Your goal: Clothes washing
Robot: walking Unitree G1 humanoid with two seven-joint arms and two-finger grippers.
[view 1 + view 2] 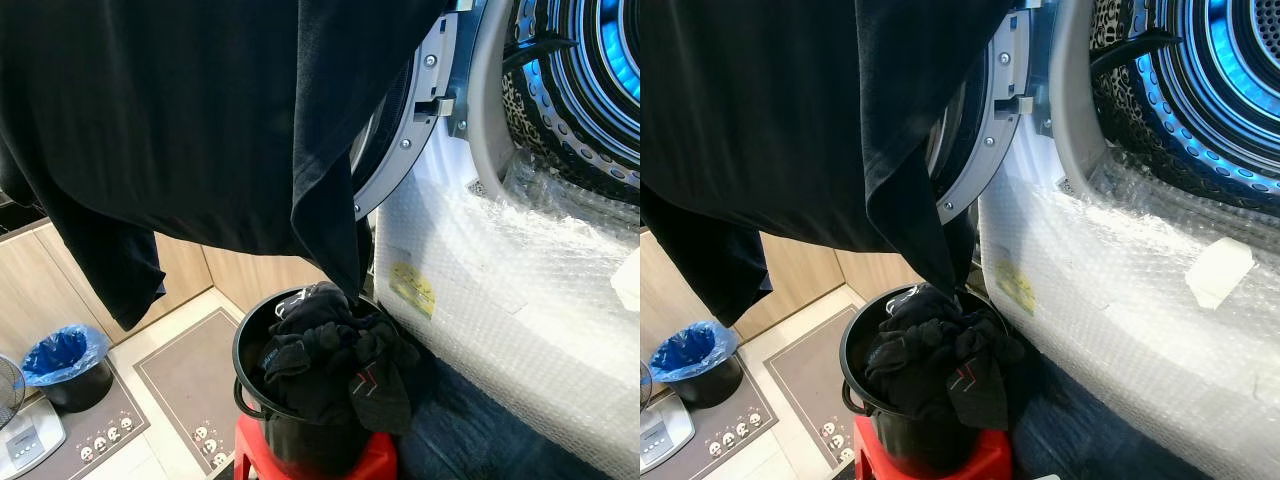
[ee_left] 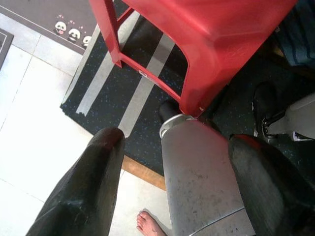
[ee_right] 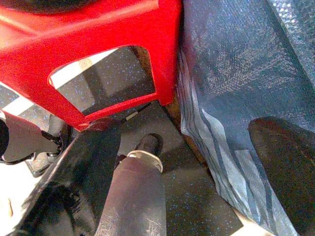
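Tiled laundry-room floor with patterned mats lies below both arms, which hang low beside a red stool (image 2: 206, 44). From the left wrist camera, the left gripper (image 2: 177, 162) points down at a dark striped mat (image 2: 123, 88), its two black fingers (image 2: 93, 182) spread well apart with nothing between them; a silver leg of the robot stands between the fingers, and a person's bare toes (image 2: 147, 223) show on the pale tile near them. The right gripper (image 3: 187, 167) likewise points down beside the stool, fingers set wide and holding nothing, a blue striped cloth (image 3: 231, 73) hanging down next to it.

Above the grippers, on the stool, stands a black bucket (image 1: 250, 345) heaped with dark clothes (image 1: 335, 365). Higher up, a large black garment (image 1: 200, 120) hangs across the head camera's view, its lowest corner reaching down to the pile in the bucket. Beside the bucket stands the washing machine (image 1: 1120, 300), its front wrapped in bubble wrap, door (image 1: 400, 140) swung open and drum (image 1: 1220, 90) lit blue. Further off on the floor sits a small bin with a blue liner (image 1: 60, 360).
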